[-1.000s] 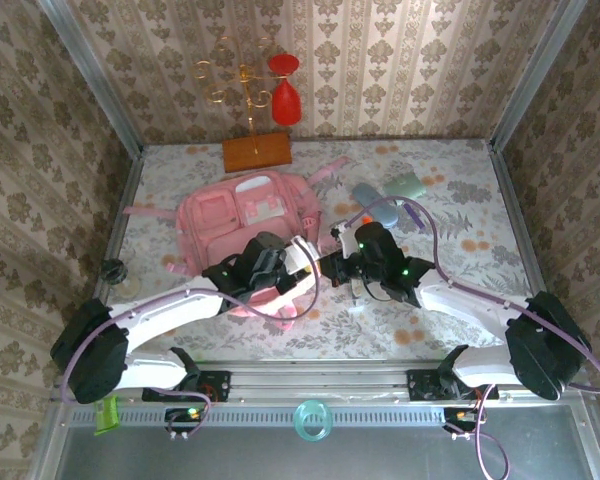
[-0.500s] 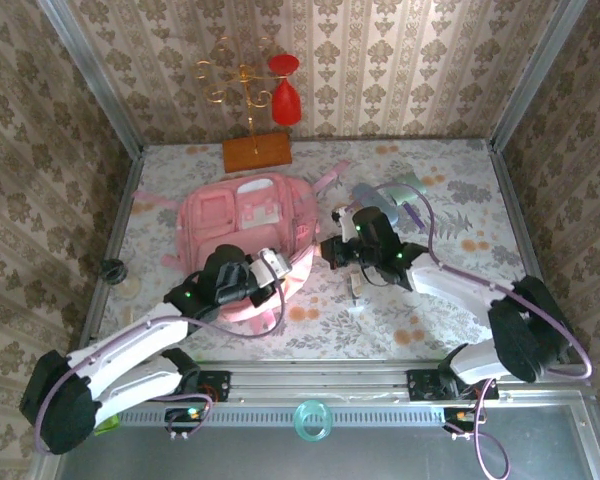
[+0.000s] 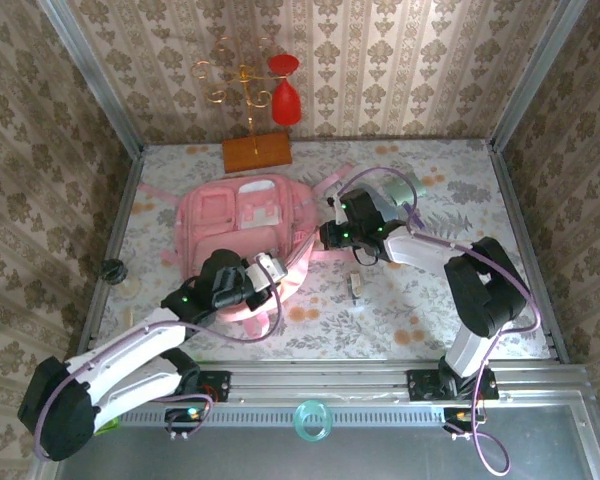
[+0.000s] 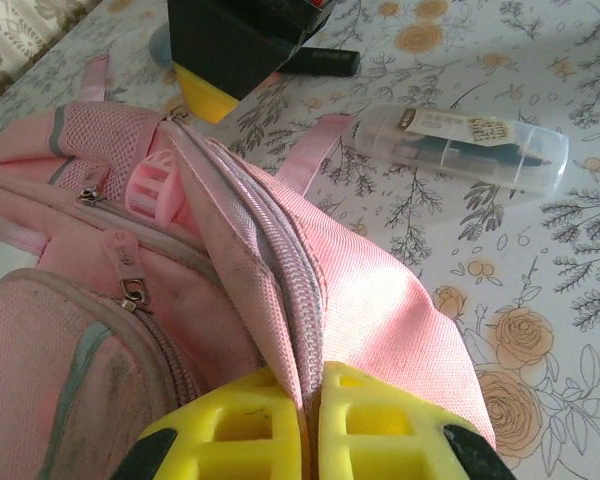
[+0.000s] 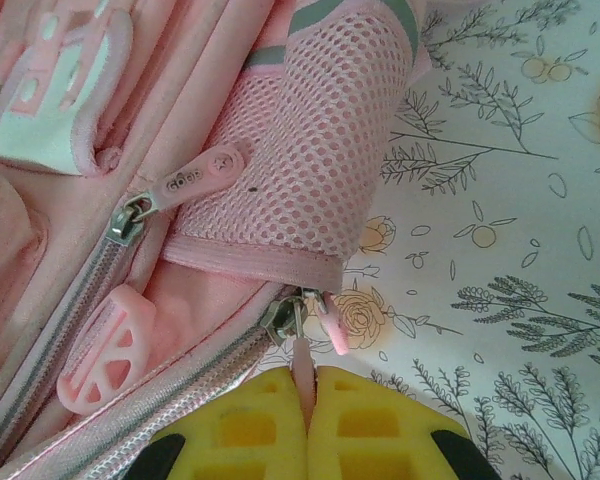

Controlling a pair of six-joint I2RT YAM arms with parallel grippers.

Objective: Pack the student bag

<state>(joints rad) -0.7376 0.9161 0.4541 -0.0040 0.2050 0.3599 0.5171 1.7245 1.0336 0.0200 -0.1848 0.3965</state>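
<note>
The student bag [image 3: 242, 222] lies flat in the middle of the table, pink with white-trimmed front pockets. My left gripper [image 3: 272, 268] is at its near right corner, and its yellow fingers [image 4: 380, 425] are shut on the bag's zipper seam [image 4: 298, 300]. My right gripper [image 3: 326, 236] is at the bag's right side, beside the mesh side pocket [image 5: 310, 150]. That gripper [image 5: 307, 410] is shut on a pink zipper pull [image 5: 302, 368] hanging from the metal slider [image 5: 283, 320]. A second pull [image 5: 332, 330] hangs loose beside it.
A clear pencil case [image 4: 470, 142] lies on the flowered cloth right of the bag, also seen from above [image 3: 357, 288]. A black marker [image 4: 320, 62] lies farther back. A wooden stand [image 3: 257, 151] with red ornaments is at the back. A black knob [image 3: 112, 269] sits at the left edge.
My left gripper has closed on the bag's seam and drawn back toward the near edge. My right arm has reached farther back along the bag's right side, still holding the zipper pull.
</note>
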